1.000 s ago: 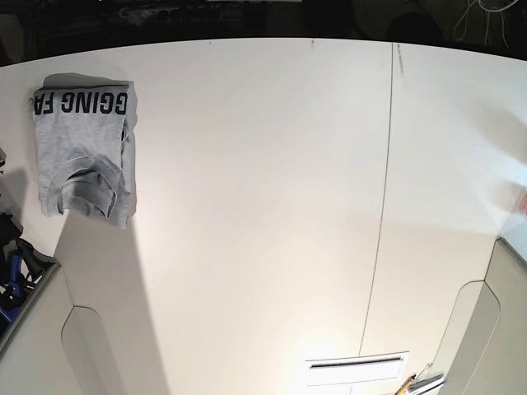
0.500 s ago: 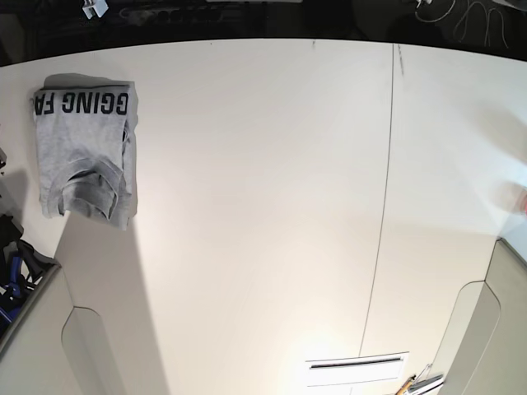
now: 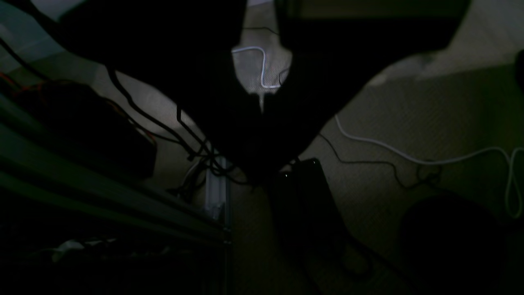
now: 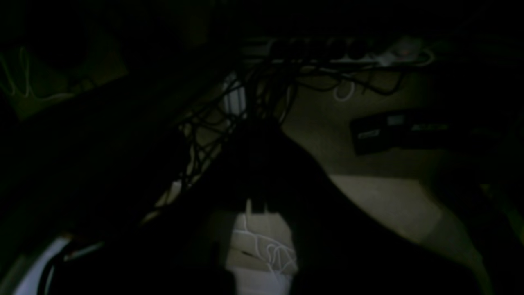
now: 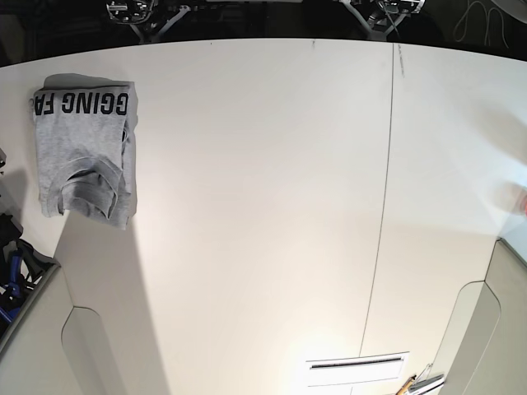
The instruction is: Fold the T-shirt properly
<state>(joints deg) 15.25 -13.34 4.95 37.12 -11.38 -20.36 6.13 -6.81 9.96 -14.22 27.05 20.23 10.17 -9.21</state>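
Note:
The heather-grey T-shirt (image 5: 82, 152) lies folded into a small rectangle at the near right corner of the white table (image 5: 263, 214). Black lettering shows along its near edge and the ribbed neck faces the far side. My right gripper (image 5: 144, 11) and left gripper (image 5: 383, 13) hang beyond the table's near edge, well away from the shirt. In the left wrist view the left gripper (image 3: 262, 172) is a dark silhouette with its fingers meeting, empty. In the right wrist view the right gripper (image 4: 254, 123) looks the same. Both wrist views show a dim floor with cables.
A dark seam (image 5: 380, 222) runs front to back across the table left of the middle. A white slotted plate (image 5: 356, 368) sits at the far edge. Grey panels stand at both far corners (image 5: 33, 346) (image 5: 494, 329). Cables (image 3: 409, 155) lie on the floor.
Both grippers have come into view past the table's near edge in the base view. The folded T-shirt has not moved.

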